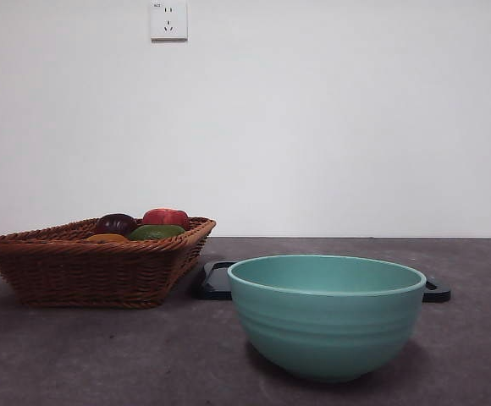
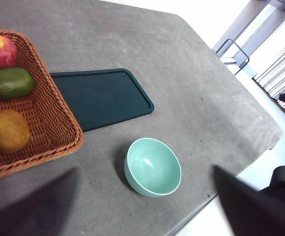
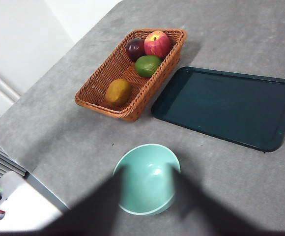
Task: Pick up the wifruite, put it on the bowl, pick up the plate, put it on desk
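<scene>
Wicker basket (image 1: 93,266) sits far left on the counter (image 1: 144,355), holding four fruits: the wifruite (image 3: 118,91), orange-brown and dull, lies alone at the basket's near end, just a sliver of it showing over the rim in the front view (image 1: 106,238); green fruit (image 1: 156,231) mid-basket, dark purple fruit (image 1: 115,223) and red apple (image 1: 166,217) side by side at the far end. Next over, a flat dark green tray (image 3: 226,105) lies on the counter just beside the basket, one corner near the basket's side, nothing on it; from the front only its ends peek out behind the bowl. The bowl (image 1: 326,313), mint-teal with ribbed bands, stands upright and empty in front of the tray, apart from both tray and basket. White wall socket (image 1: 168,20) high on the wall above the basket. Both arms up high, off the counter, neither showing in the front view: left hand (image 2: 147,216) jaws spread wide apart, holding nothing, above the basket-and-bowl area; right hand (image 3: 145,206) jaws apart too, empty, hanging over the bowl with the bowl seen between them
</scene>
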Available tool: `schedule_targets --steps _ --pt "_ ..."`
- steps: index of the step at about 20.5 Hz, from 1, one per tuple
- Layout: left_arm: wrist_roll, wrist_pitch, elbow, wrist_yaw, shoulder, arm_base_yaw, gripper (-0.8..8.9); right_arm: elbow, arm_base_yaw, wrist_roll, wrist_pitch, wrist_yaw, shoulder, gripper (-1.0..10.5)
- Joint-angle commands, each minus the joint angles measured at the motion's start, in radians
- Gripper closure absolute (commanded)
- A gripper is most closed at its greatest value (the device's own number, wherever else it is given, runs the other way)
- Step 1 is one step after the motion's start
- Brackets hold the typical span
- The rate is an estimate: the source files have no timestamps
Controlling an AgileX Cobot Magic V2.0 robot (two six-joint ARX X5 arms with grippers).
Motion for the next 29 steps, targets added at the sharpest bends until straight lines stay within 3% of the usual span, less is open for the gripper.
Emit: schedule_targets --steps 1,3,13,19,23,29 --pt "0.008 0.013 0.024 0.005 0.005 -0.003 2.17 0.015 0.004 -0.008 0.008 0.002 0.005 3.6" --pt "0.008 0.011 0.024 0.005 0.005 -0.004 2.18 0.015 0.004 -0.008 0.008 0.003 0.005 2.7" --pt "0.007 -0.011 0.026 -0.031 0.029 -0.003 2.29 0.015 0.004 -0.007 0.008 -0.003 0.005 2.7" --pt "0.117 -0.206 0.168 -0.23 0.241 -0.004 2.56 0.016 0.004 0.0 0.008 -0.004 0.005 2.7" --pt "0.139 -0.26 0.306 -0.368 0.429 -0.019 2.56 0.016 0.005 0.0 0.008 -0.004 0.005 2.7" --pt "0.139 -0.275 0.412 -0.55 0.725 -0.126 2.56 0.016 0.005 0.0 0.008 -0.013 0.005 2.7"
